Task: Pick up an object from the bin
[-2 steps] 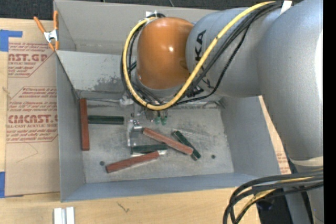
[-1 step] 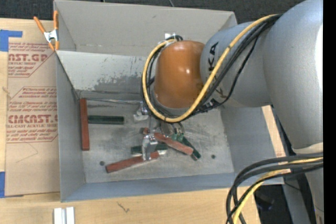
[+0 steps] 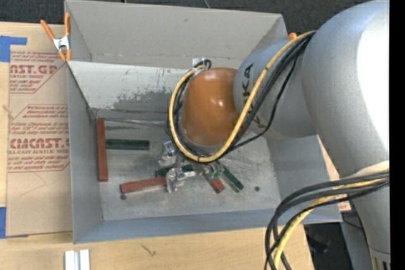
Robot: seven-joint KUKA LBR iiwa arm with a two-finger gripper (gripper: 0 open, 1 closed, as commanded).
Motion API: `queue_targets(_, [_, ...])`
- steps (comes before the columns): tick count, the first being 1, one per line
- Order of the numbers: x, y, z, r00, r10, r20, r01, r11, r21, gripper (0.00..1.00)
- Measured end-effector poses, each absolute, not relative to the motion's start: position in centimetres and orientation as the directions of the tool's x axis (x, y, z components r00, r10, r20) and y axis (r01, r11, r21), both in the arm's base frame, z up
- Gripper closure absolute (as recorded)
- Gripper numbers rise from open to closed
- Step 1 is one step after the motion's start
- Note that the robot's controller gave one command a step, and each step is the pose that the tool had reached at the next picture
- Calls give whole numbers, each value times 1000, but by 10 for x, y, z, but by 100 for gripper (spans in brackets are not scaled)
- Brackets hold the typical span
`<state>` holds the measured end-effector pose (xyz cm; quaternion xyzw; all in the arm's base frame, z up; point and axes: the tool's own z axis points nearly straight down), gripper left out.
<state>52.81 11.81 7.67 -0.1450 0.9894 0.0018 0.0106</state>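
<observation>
Big grey arm (image 3: pixel 329 85) closest, reaching down into bin (image 3: pixel 82 136) from right. Orange cover (image 3: pixel 209 107) blocks view, so can't say if gripper (image 3: pixel 172 175) is loose or squeezing. Gripper sits low by right end of flat red-brown stick (image 3: pixel 142 186) on middle of bin floor, likely to grab it.

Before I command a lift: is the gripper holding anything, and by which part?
Cannot tell. The gripper sits low at the right end of a red-brown bar lying flat, but no hold on it is visible.
</observation>
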Motion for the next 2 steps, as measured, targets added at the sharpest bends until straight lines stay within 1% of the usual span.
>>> queue_targets(1, [528, 118, 77, -958, -287, -22, -287, 958, 1, 100])
queue_targets(2, [537, 151, 269, -929, -369, -4, -369, 929, 0, 100])
